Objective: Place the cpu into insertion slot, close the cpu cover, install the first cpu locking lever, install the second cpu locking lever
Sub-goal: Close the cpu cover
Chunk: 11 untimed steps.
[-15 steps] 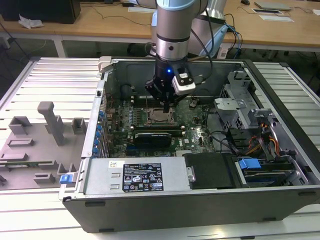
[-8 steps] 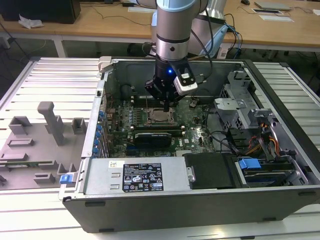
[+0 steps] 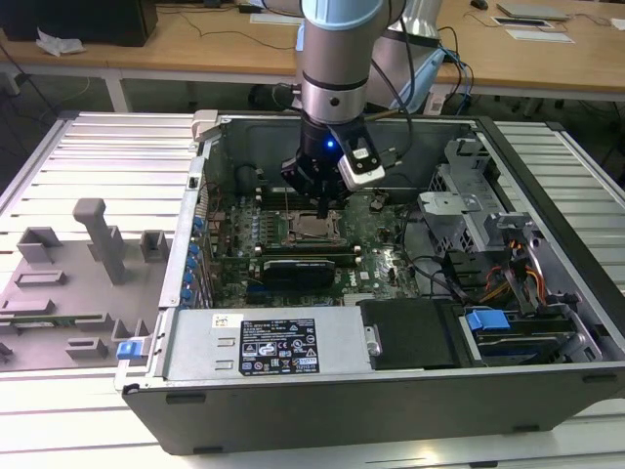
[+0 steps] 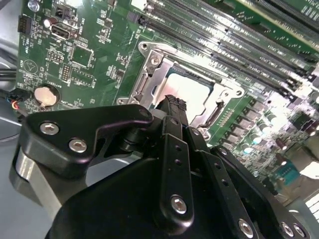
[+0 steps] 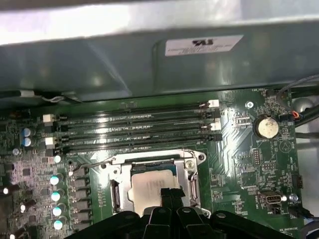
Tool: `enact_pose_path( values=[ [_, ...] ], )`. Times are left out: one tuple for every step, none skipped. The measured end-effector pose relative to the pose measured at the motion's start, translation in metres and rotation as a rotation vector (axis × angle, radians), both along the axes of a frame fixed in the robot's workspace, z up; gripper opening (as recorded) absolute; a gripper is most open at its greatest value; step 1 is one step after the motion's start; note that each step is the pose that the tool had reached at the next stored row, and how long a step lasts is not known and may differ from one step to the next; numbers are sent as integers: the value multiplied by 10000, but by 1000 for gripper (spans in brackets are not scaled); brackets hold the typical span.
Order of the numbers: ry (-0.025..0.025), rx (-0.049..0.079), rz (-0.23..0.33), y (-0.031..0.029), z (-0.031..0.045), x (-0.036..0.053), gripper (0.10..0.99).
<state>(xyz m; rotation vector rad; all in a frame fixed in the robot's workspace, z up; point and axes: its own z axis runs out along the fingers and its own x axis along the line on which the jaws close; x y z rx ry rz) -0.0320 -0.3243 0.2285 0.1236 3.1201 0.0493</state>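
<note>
Lying apparently beneath end effector (image 5: 170, 192): cpu (image 5: 146, 185)

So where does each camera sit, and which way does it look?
Exterior view: off the arm, above the open computer case, looking down in; arm and hand show.
First wrist view: on the wrist, looking past the hand at the chip.
Second wrist view: same, from another side; hand shows.
Both wrist views share the chip and coin battery.
</note>
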Motion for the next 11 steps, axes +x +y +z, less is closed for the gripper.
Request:
enact_pose_path(
  values=[
    [0, 10, 86, -14, -3, -6, 106],
    [0, 19, 132, -23, -6, -11, 106],
    [0, 32, 192, -36, -9, -19, 106],
    [-1, 41, 243, -43, -12, -24, 106],
    [-1, 49, 306, -50, -17, -32, 106],
    [-1, 54, 356, -55, -20, -39, 106],
    [-2, 60, 433, -62, -24, -51, 106],
    [-4, 63, 514, -70, -28, -66, 106],
    [-5, 66, 579, -75, -31, -86, 106],
    [-4, 67, 636, -77, -34, -102, 106],
    [-5, 68, 676, -77, -35, -108, 106]
  ],
)
